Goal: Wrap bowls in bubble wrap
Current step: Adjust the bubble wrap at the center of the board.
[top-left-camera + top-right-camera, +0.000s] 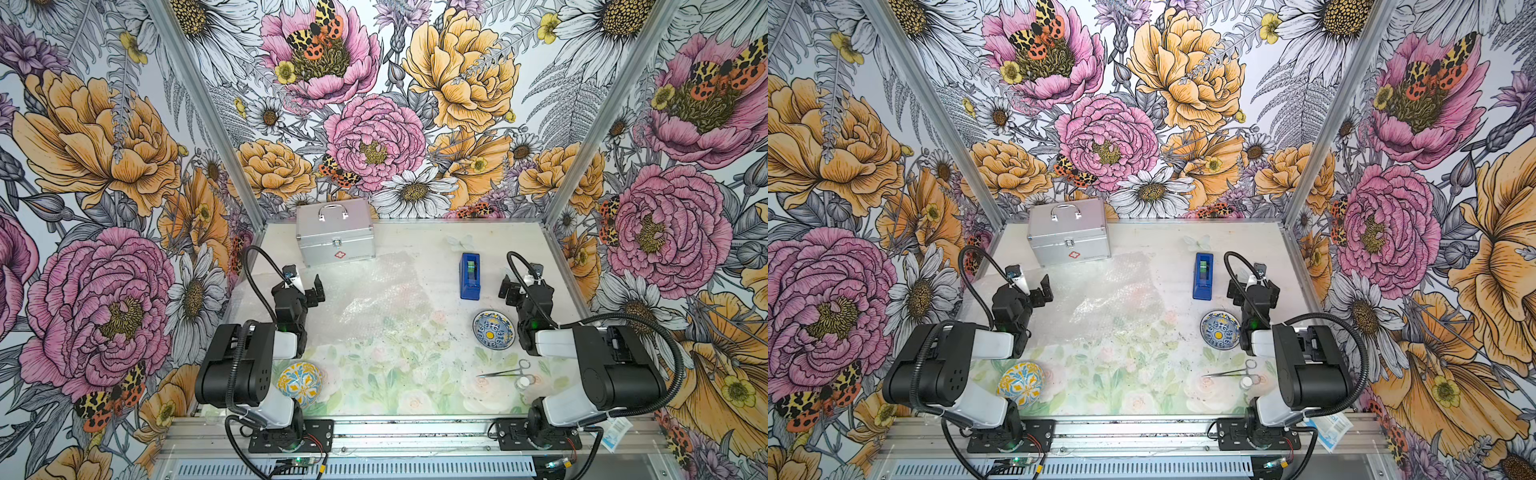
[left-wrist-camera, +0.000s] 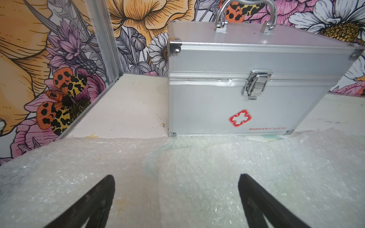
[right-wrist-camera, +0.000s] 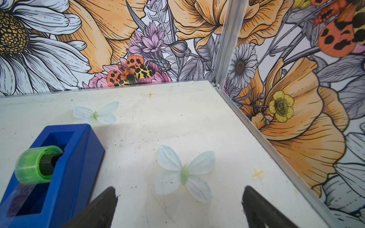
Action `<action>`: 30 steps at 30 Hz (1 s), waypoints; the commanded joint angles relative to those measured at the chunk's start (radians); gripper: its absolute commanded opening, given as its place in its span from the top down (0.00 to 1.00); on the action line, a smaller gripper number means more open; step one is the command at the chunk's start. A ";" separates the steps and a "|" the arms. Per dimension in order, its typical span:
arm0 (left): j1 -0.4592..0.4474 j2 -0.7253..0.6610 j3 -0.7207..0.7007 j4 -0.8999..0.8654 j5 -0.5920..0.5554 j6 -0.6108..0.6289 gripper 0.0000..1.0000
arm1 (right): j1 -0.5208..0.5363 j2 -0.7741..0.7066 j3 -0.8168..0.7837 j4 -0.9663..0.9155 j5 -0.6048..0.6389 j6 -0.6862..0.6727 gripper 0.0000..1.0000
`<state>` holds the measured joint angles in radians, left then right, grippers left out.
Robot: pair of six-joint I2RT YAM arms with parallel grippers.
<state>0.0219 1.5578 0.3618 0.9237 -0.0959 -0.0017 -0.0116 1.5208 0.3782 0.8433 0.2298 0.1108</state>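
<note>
One patterned bowl sits upright at the right, just left of my right arm. A second bowl lies upside down at the front left, beside my left arm's base. Bubble wrap is spread flat across the middle and left of the table. My left gripper hovers open over the wrap's left part, holding nothing. Over bare table by the tape dispenser, my right gripper also stands open and empty.
A silver metal case stands at the back, touching the wrap's far edge. The blue tape dispenser sits behind the upright bowl. Metal forceps and a small white cap lie front right. Enclosure walls close three sides.
</note>
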 commanded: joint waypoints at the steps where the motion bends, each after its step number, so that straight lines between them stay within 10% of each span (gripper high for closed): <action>1: 0.001 -0.010 0.015 0.014 0.017 -0.010 0.01 | 0.009 0.003 0.005 0.026 -0.010 -0.007 0.00; 7: -0.057 -0.190 0.246 -0.504 -0.247 -0.036 0.01 | 0.104 -0.215 0.162 -0.403 0.250 0.002 0.00; 10: -0.064 -0.271 0.401 -0.777 -0.330 -0.213 0.01 | 0.120 -0.377 0.299 -0.783 0.186 0.189 0.00; 15: -0.099 -0.299 0.563 -1.060 -0.279 -0.450 0.06 | 0.084 -0.578 0.152 -0.822 0.240 0.553 0.02; 19: -0.203 -0.329 0.590 -1.096 -0.320 -0.431 0.06 | 0.117 -0.497 0.371 -1.209 0.194 0.527 0.17; 24: -0.422 -0.327 0.622 -1.156 -0.408 -0.350 0.06 | 0.424 -0.279 0.719 -1.618 0.436 0.652 0.00; 28: -0.510 -0.311 0.628 -1.211 -0.393 -0.400 0.06 | 0.696 -0.205 0.793 -1.551 0.486 0.634 0.00; 30: -0.493 -0.318 0.631 -1.263 -0.350 -0.491 0.10 | 0.708 -0.176 0.766 -1.412 0.267 0.567 0.00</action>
<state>-0.4915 1.2442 0.9661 -0.2436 -0.4450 -0.4076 0.6830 1.3228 1.1492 -0.5850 0.5957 0.7013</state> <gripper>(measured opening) 0.912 0.996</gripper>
